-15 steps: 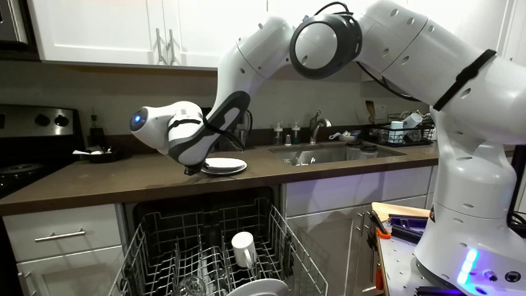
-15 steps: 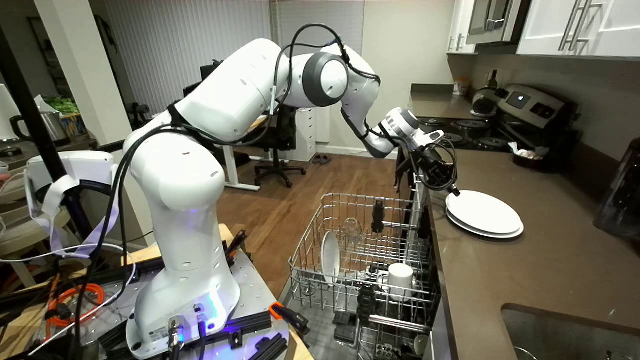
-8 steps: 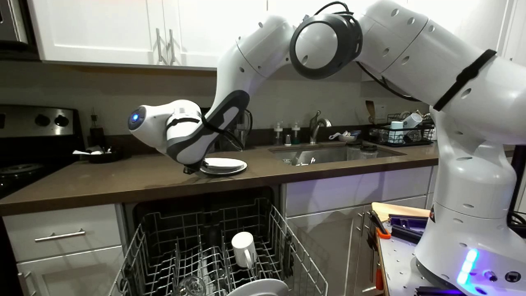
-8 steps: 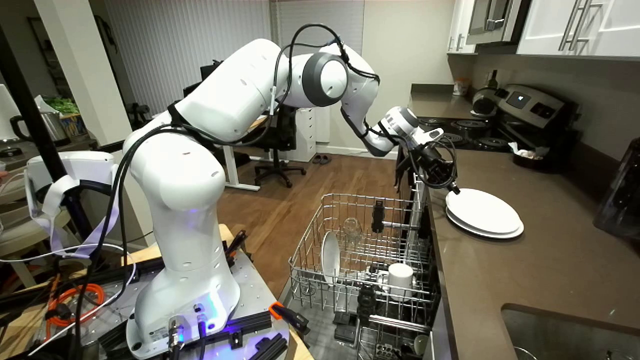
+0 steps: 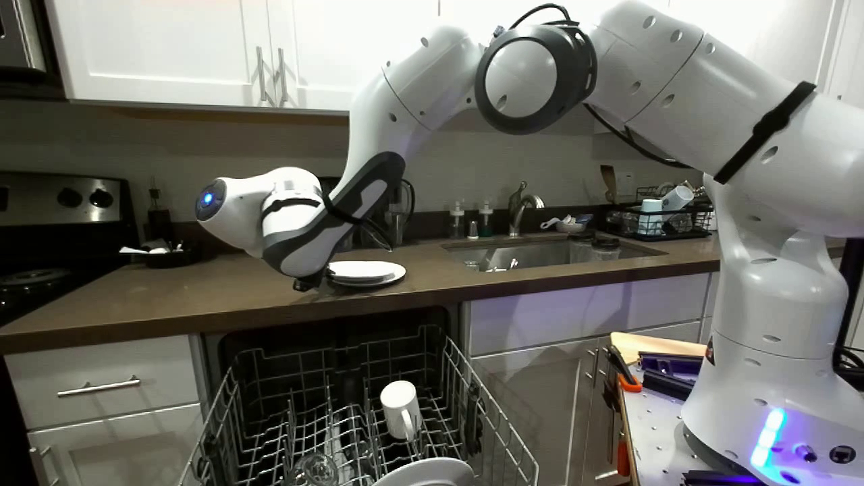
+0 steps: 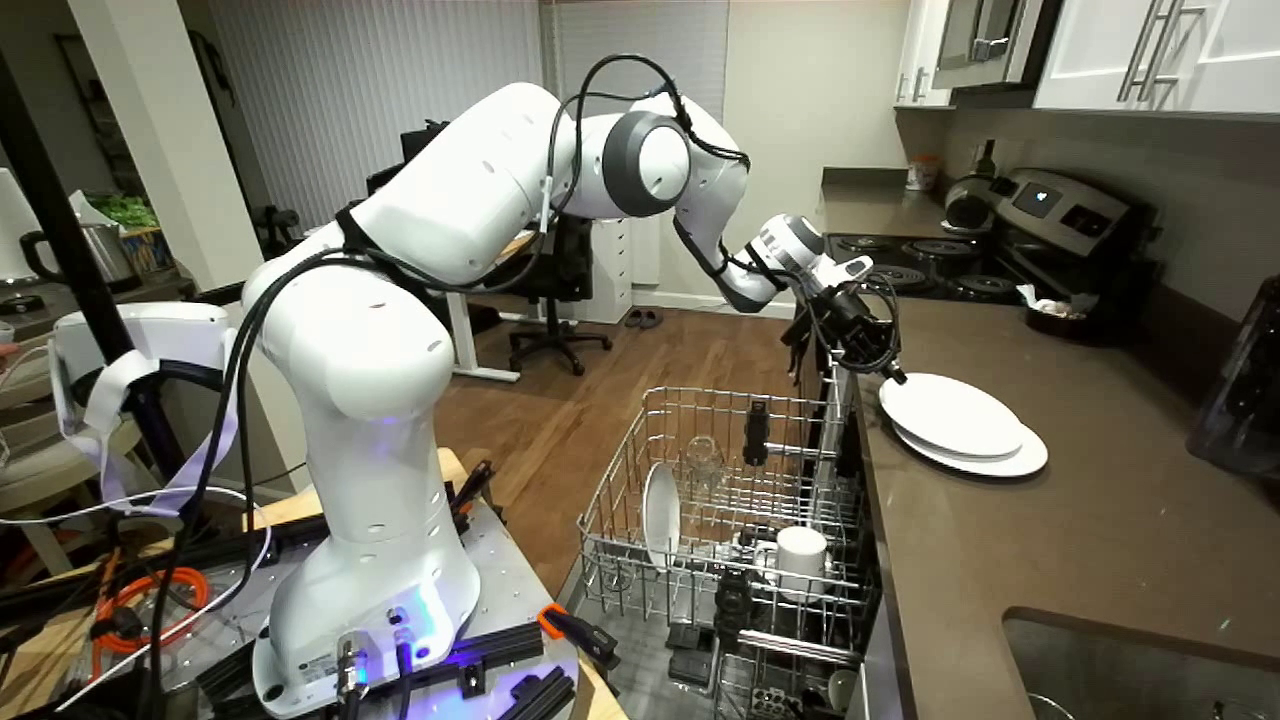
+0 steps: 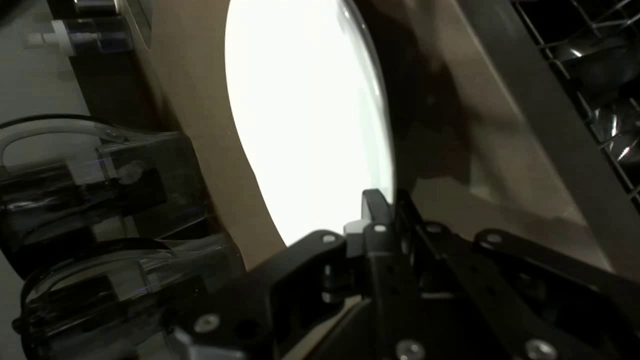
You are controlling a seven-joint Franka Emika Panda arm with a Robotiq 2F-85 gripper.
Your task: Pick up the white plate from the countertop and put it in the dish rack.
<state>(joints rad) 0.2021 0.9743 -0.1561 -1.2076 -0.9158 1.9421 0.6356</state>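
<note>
Two white plates are stacked on the brown countertop (image 6: pixel 1100 540), near its edge. The upper white plate (image 6: pixel 950 412) sits off-centre over the lower plate (image 6: pixel 1028 460), its gripped side a little raised. Both exterior views show it (image 5: pixel 358 271). My gripper (image 6: pixel 896 377) is shut on the upper plate's rim, on the stove side. In the wrist view the gripper (image 7: pixel 392 202) has one finger (image 7: pixel 377 205) over the plate's face (image 7: pixel 300 100) and one behind the rim. The dish rack (image 6: pixel 745 393) is pulled out below the counter edge; it also shows in an exterior view (image 5: pixel 491 401).
The rack holds a white mug (image 6: pixel 800 560), an upright plate (image 6: pixel 661 515) and a glass (image 6: pixel 704 458). Clear pitchers (image 7: pixel 115 190) stand behind the plates. The sink (image 5: pixel 553 253) is further along the counter. The stove (image 6: pixel 940 255) is at the far end.
The arm has moved slightly toward the stove and the counter edge. The upper plate has moved with the gripper, shifting off the lower plate, which has stayed put.
</note>
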